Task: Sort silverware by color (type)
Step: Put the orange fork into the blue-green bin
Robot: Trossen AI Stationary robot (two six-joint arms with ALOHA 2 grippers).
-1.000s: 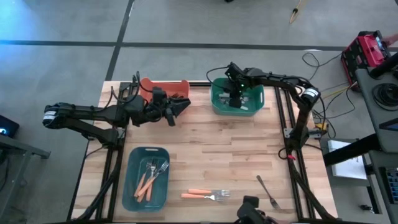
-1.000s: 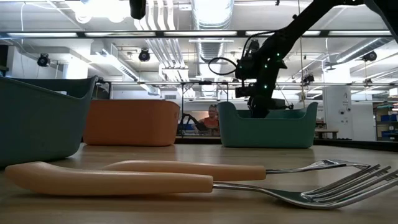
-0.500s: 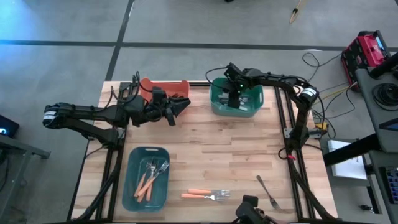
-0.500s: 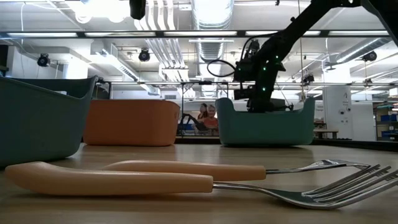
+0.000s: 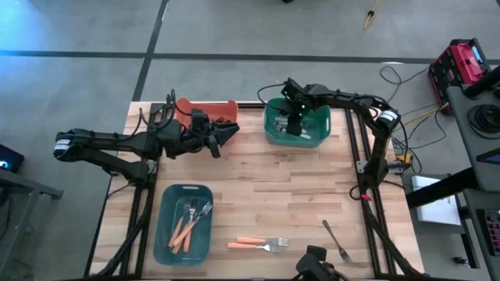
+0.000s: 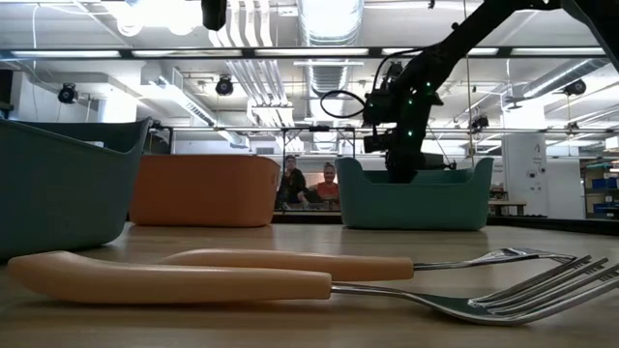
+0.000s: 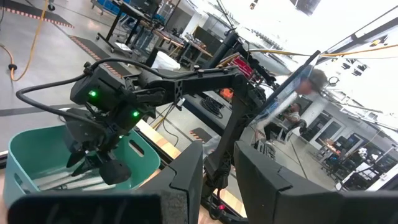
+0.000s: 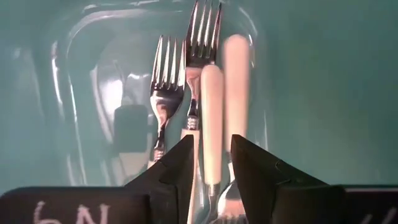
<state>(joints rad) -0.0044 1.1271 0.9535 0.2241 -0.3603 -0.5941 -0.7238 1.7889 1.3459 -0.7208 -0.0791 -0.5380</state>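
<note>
My right gripper (image 5: 294, 125) (image 8: 211, 171) points down into the green bin (image 5: 269, 129) at the far right. It is open, one finger on each side of a white fork handle (image 8: 211, 106) on the bin floor; I see no touch. Other white-handled forks (image 8: 163, 87) lie beside it. My left gripper (image 5: 229, 134) (image 7: 219, 180) hangs level and open, holding nothing, by the orange bin (image 5: 205, 108). Orange-handled forks (image 5: 187, 222) lie in the blue bin (image 5: 166, 226). Two more (image 5: 258, 244) lie on the table near the front edge. A lone fork (image 5: 337, 240) lies at the front right.
The orange bin and green bin stand side by side at the table's far edge, and the blue bin at the front left. The bare wooden middle of the table (image 5: 273, 179) lies between them. People (image 6: 309, 184) show in the room behind the bins.
</note>
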